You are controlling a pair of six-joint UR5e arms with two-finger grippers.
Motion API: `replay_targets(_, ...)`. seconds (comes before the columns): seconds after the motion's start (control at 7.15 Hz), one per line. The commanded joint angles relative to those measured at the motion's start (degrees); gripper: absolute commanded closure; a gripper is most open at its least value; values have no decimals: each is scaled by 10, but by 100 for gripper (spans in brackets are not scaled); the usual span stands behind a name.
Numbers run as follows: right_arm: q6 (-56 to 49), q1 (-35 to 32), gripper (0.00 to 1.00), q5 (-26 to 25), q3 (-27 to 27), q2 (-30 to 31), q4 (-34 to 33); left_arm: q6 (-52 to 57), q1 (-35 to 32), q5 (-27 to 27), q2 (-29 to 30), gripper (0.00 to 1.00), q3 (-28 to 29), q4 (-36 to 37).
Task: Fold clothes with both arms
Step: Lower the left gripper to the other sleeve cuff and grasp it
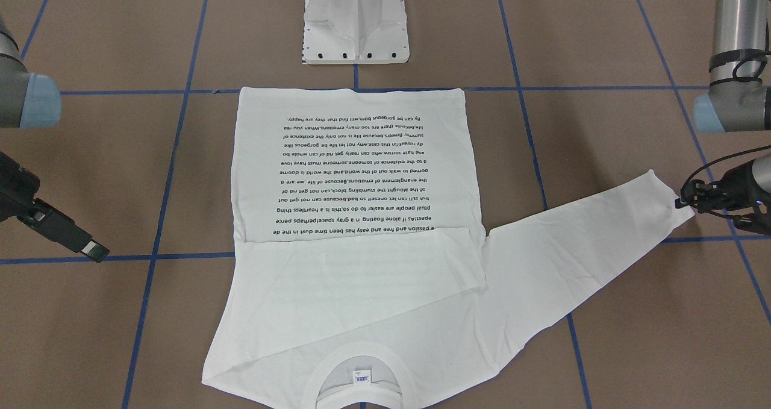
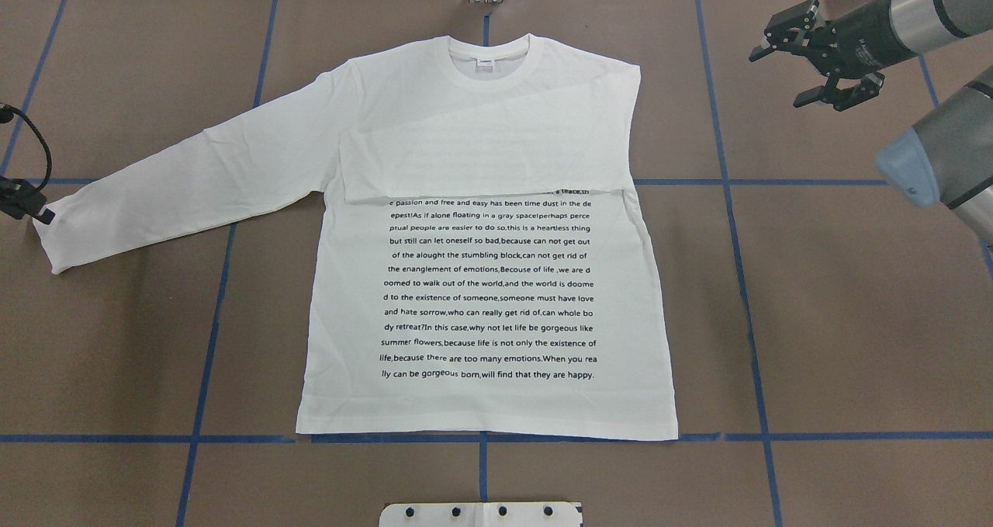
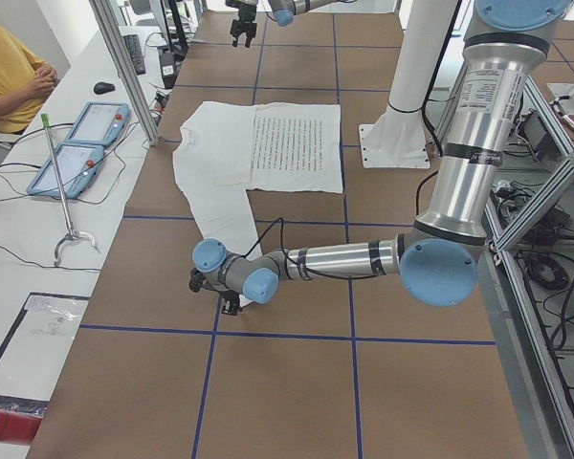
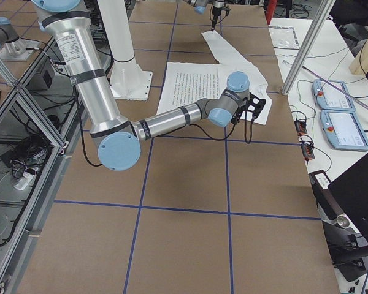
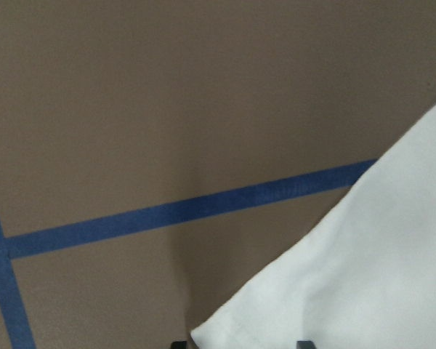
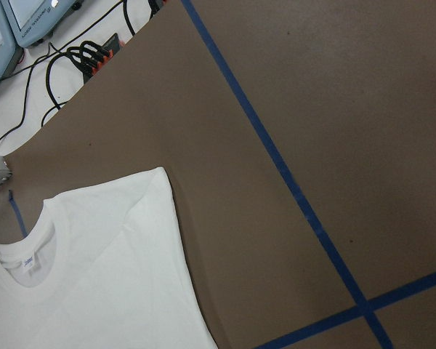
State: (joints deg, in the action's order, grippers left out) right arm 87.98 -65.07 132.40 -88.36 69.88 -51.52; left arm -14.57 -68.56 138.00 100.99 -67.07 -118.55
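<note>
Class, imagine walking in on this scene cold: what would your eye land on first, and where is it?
A large white shirt lies flat in the middle of the table, a block of black text covering its front. One sleeve stretches out toward the robot's left, where the left gripper sits at its cuff. The right gripper hangs open over bare table beyond the other shoulder.

You are looking at a large white long-sleeved shirt (image 2: 496, 317) lying flat, front up, on the table (image 2: 853, 317), with its ribbed collar (image 2: 489, 52) pointing away from the robot. The folded sleeve (image 2: 481, 154) is lying across the chest, covering the top of the black text block (image 2: 489, 286). The outstretched sleeve (image 2: 194, 178) is reaching toward the black left gripper (image 1: 683, 203), which is touching its cuff; its grip is unclear. The right gripper (image 2: 783, 73) is hovering with jaws spread, apart from the shirt.
</note>
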Motion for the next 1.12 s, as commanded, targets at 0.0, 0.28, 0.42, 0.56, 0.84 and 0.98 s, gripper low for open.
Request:
replay_targets(0.0,0,0,0,0,0,0,0,2,0,-3,0,43,5,0)
replay_targets(0.28,0,0,0,0,0,-1,-1,2,0,-4,0,56,6,0)
replay_targets(0.42,0,0,0,1,0,-1,-1,0,0,-4,0,71,7,0)
replay_targets(0.56,0,0,0,2,0,0,-1,1,0,-5,0,82,7,1)
replay_targets(0.84,0,0,0,2,2,0,-2,0,7,-5,0,100,6,2)
replay_targets(0.98,0,0,0,2,1,-1,-2,-1,7,-4,0,100,3,2)
